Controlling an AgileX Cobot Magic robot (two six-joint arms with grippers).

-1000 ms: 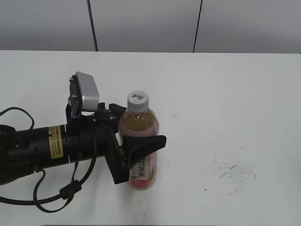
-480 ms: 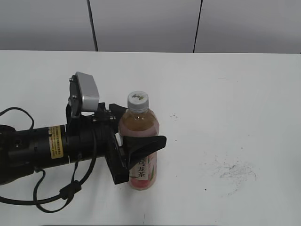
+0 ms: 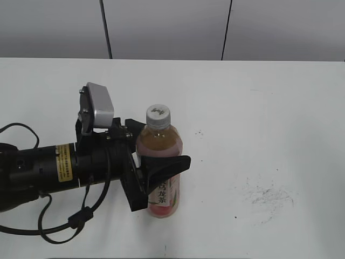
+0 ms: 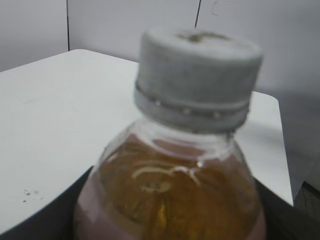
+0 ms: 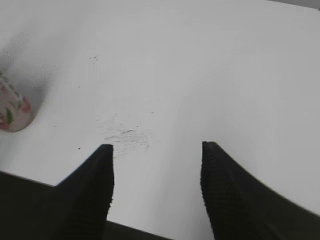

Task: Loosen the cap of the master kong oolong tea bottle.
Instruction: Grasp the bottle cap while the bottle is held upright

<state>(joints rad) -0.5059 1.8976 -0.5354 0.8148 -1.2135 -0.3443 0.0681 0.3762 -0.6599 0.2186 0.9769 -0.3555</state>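
Observation:
The master kong oolong tea bottle [image 3: 159, 145] stands upright on the white table, amber tea above a pink label with black characters. Its white-grey cap [image 3: 158, 115] with a dark mark on top sits on the neck. My left gripper [image 3: 157, 164] is shut on the bottle's body around its middle. The left wrist view shows the cap [image 4: 196, 75] and the bottle's shoulder [image 4: 170, 195] close up and blurred. My right gripper [image 5: 157, 150] is open and empty above bare table; it is out of the exterior view. The bottle's base [image 5: 12, 112] shows at the right wrist view's left edge.
The white table [image 3: 259, 118] stretches back to a grey panelled wall [image 3: 161, 27]. A patch of dark scuff marks [image 3: 267, 197] lies right of the bottle, also in the right wrist view [image 5: 125, 135]. The left arm's black cable [image 3: 64, 226] loops by the front edge.

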